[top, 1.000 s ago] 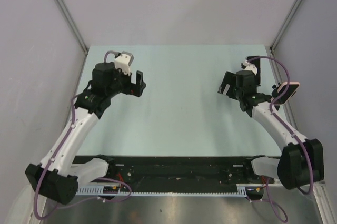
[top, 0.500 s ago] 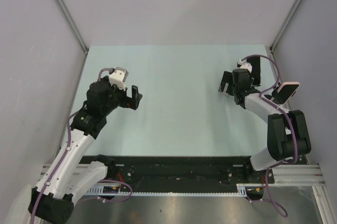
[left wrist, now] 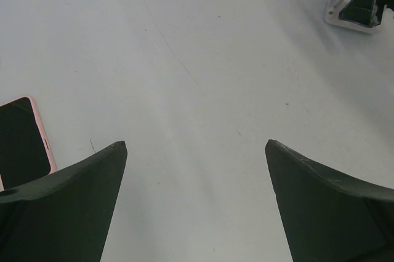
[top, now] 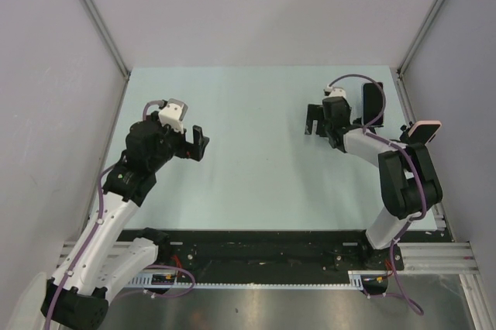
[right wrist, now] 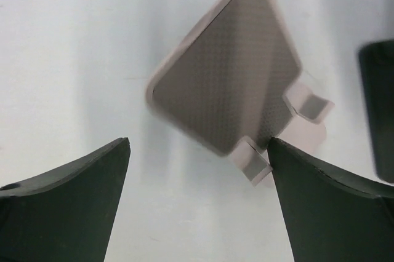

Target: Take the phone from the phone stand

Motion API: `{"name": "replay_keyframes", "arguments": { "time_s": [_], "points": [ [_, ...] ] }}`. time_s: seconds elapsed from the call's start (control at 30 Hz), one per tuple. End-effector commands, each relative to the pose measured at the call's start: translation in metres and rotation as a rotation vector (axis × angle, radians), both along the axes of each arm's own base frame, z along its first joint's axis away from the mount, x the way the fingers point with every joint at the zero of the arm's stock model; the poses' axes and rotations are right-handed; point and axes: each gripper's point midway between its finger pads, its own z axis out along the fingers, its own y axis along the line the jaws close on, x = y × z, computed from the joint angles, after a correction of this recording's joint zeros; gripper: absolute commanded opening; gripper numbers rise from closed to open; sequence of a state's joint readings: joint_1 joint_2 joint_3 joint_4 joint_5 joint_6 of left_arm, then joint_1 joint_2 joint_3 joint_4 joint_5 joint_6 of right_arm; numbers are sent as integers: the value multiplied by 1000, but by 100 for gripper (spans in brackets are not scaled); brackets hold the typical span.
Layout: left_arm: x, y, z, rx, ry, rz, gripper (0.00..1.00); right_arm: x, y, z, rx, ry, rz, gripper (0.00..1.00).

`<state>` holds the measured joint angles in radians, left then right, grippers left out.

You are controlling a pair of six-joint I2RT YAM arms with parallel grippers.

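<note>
The phone [top: 373, 103] leans on the stand at the far right. In the left wrist view the phone [left wrist: 21, 142] shows a black screen with a pink edge. The phone stand [top: 422, 130] is tilted by the right edge. Seen from the right wrist, the stand [right wrist: 228, 83] holds the phone, its screen looking grey, on two small lips. My right gripper [top: 314, 121] [right wrist: 198, 141] is open and empty, left of the phone. My left gripper [top: 198, 142] [left wrist: 196, 145] hangs open over bare table at the left.
Grey walls close in the pale green table [top: 256, 175] on three sides. The stand sits close to the right wall. A dark rounded shape [right wrist: 377, 108] is cut off by the frame edge beside the stand. A white-edged dark part [left wrist: 360, 7] shows far off.
The right arm has folded back, carrying its open gripper leftward away from the phone and stand. The left arm has drawn back and down a little. Phone and stand have not moved.
</note>
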<state>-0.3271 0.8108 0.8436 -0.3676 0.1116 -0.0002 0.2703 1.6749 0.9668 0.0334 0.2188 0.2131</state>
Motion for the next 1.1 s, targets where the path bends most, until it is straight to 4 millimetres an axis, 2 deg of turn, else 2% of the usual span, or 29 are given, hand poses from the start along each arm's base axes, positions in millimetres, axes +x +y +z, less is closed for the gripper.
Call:
{"name": "replay_keyframes", "arguments": {
  "time_s": [0.0, 0.1, 0.17, 0.23, 0.47, 0.53, 0.7, 0.8, 0.83, 0.93, 1.03, 1.07],
  "points": [
    [2, -2, 6, -4, -36, -9, 100, 22, 64, 33, 102, -84, 160, 99],
    [3, -1, 5, 0, -32, -5, 100, 21, 94, 42, 137, -82, 246, 98],
    [3, -2, 4, 2, -32, -7, 100, 19, 104, 49, 137, -83, 275, 97],
    [3, -1, 3, 3, -29, -6, 100, 17, 104, 54, 131, -84, 280, 98],
    [3, -4, 3, -4, -26, -21, 100, -8, 67, 47, 3, 17, 233, 95],
    [2, -5, 3, -7, -25, -25, 100, -13, 51, 48, -35, 10, 185, 95],
    [2, -5, 4, -8, -28, -26, 100, -16, 30, 54, -37, -52, 74, 95],
    [1, -6, 4, -10, -27, -27, 100, -9, 24, 49, -51, -74, 27, 97],
    [2, -6, 5, -11, -28, -27, 100, -1, 22, 46, -46, -90, 15, 97],
    [2, -5, 4, -9, -29, -21, 100, 19, 28, 56, -3, -178, 4, 98],
    [2, -4, 3, -5, -27, -17, 100, 34, 31, 58, 15, -232, -14, 100],
    [2, -4, 3, -5, -27, -16, 100, 38, 27, 51, 4, -231, -41, 100]
  ]
}}
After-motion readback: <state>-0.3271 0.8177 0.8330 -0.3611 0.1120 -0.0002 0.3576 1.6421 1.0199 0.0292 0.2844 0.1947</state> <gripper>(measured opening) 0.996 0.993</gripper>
